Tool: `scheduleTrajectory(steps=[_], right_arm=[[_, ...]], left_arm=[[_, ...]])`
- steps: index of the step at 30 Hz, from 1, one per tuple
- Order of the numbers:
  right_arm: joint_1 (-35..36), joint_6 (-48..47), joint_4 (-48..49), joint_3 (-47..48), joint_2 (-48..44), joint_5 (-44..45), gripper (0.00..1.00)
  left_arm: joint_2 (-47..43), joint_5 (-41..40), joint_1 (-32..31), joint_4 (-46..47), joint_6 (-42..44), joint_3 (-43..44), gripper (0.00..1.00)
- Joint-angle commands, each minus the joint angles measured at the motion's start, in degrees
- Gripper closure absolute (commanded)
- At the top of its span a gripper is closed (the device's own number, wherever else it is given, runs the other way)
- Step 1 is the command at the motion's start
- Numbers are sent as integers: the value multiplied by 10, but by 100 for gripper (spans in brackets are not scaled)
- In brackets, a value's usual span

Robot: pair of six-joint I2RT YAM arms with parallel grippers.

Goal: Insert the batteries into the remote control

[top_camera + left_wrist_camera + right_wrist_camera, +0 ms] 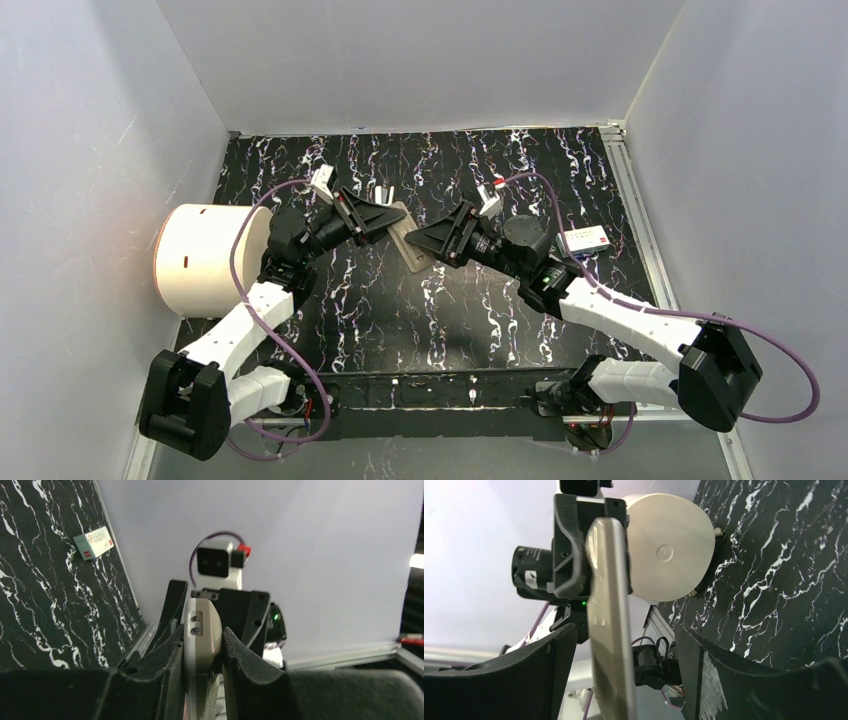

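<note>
The remote control (412, 256) is a flat beige slab held above the dark marbled mat (380, 310) near its middle. My left gripper (395, 222) is shut on one end of it; in the left wrist view the remote control (202, 630) stands edge-on, pinched between both pads of the left gripper (202, 647). My right gripper (420, 240) faces it from the right. In the right wrist view the right gripper (624, 630) is open around the remote control (610, 610), with gaps on both sides. I cannot make out any batteries.
A white cylindrical container (205, 258) lies on its side at the left edge, also in the right wrist view (671, 550). A small white and red box (585, 240) sits at the right edge of the mat. Two small pale pieces (383, 191) lie behind the remote.
</note>
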Motion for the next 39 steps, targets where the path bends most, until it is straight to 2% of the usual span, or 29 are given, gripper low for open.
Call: scheduleTrajectory(steps=[1,8,12,15,17,20,23,26,30,34,36,39], right_arm=[[-14,-100,-6,62,5,-130,21],[-14,-157,3,68,8,-246,39],[-15,-165,5,68,14,-272,48],[-15,-155,25,64,20,-277,63],[-14,-152,26,67,26,-274,76],[-14,-151,24,69,27,-254,82],[-15,-167,-20,81,25,-224,85],[-16,-185,-75,89,21,-186,86],[-24,-246,-225,122,16,-78,86],[-25,-356,-409,185,43,111,86],[-25,-398,-474,217,76,208,87],[-25,-446,-507,262,150,302,88]], left_arm=[[0,111,-1,-12,86,29,100],[1,166,0,-13,117,56,100],[-3,186,0,-14,121,72,100],[-11,193,0,-14,125,76,100],[-15,193,0,-14,126,76,100],[-25,172,0,-28,141,68,82],[-37,142,1,-93,195,65,54],[-46,106,4,-211,260,79,27],[-74,-40,8,-462,371,117,2],[-108,-200,9,-638,472,159,2],[-126,-252,9,-684,497,167,2],[-149,-284,9,-717,513,169,1]])
